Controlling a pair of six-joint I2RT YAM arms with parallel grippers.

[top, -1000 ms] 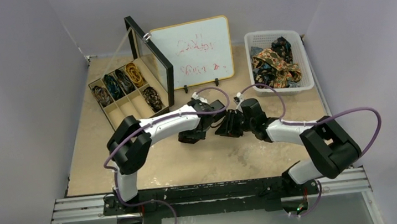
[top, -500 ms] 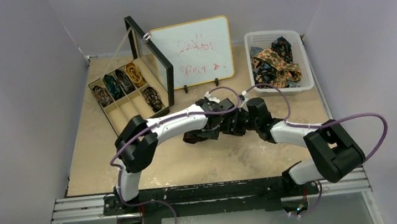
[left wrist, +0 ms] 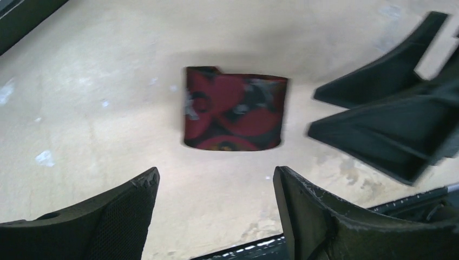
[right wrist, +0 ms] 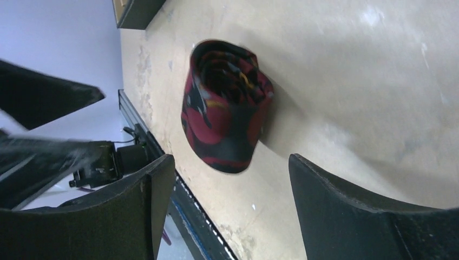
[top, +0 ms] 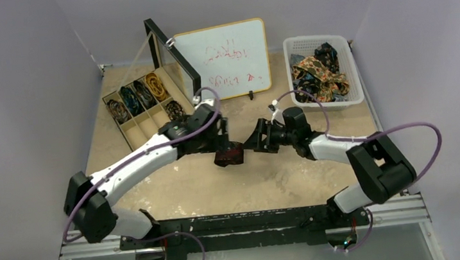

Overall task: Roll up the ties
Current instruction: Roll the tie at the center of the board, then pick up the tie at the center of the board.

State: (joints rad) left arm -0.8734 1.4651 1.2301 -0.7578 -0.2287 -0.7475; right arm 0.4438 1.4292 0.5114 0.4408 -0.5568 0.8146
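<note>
Rolled tie [top: 229,156] loose on the table [top: 175,187], left gripper [top: 221,145] and right gripper [top: 256,142] both spread.
Top view: the left gripper is just left of the rolled tie and the right gripper just right, neither holding it. Left wrist: fingers [left wrist: 130,216] apart, the rolled tie on its side beyond them. Right wrist: fingers [right wrist: 335,206] apart, its open coiled end showing beyond them.

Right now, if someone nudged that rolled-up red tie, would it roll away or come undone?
Probably not far: the rolled tie looks oval, not round. Soft fabric, so a squeeze likely dents it. Nothing visibly fastens the coil, so it may loosen.
</note>
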